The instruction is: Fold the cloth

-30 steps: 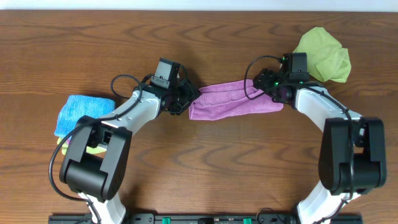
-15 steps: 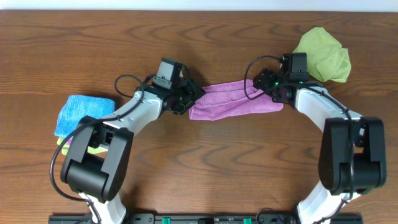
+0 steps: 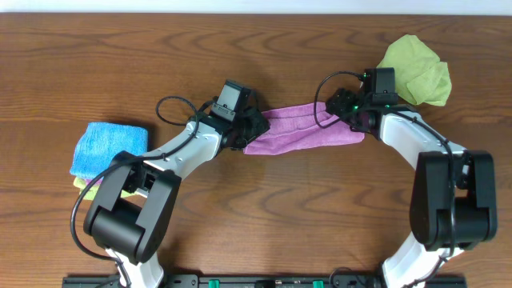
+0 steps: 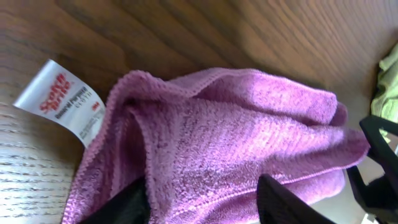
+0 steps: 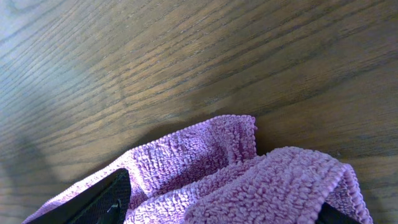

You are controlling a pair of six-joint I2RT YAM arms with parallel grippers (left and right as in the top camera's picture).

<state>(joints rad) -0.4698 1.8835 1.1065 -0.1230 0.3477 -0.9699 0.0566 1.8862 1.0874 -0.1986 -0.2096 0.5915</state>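
Purple-pink terry of the cloth (image 5: pixel 236 180) packed between the dark fingers (image 5: pixel 93 196) of the right gripper (image 3: pixel 334 116), which stand open there around its right end, one corner poking out ahead over the wood. At the other end, same cloth bunched between the fingers (image 4: pixel 283 202) of the left gripper (image 3: pixel 252 128); set apart on either side of the folds, and cannot tell whether pinching or merely straddling. White label (image 4: pixel 62 99) sticking out from the hem on that end, flat on the table (image 3: pixel 264 48). Lies gathered into a narrow band across the middle of the table, long axis left to right, right end a little farther from the arm bases than the left. Just beyond the right gripper, a crumpled green cloth (image 3: pixel 416 70); well off to the left, a folded blue cloth (image 3: pixel 108 146).
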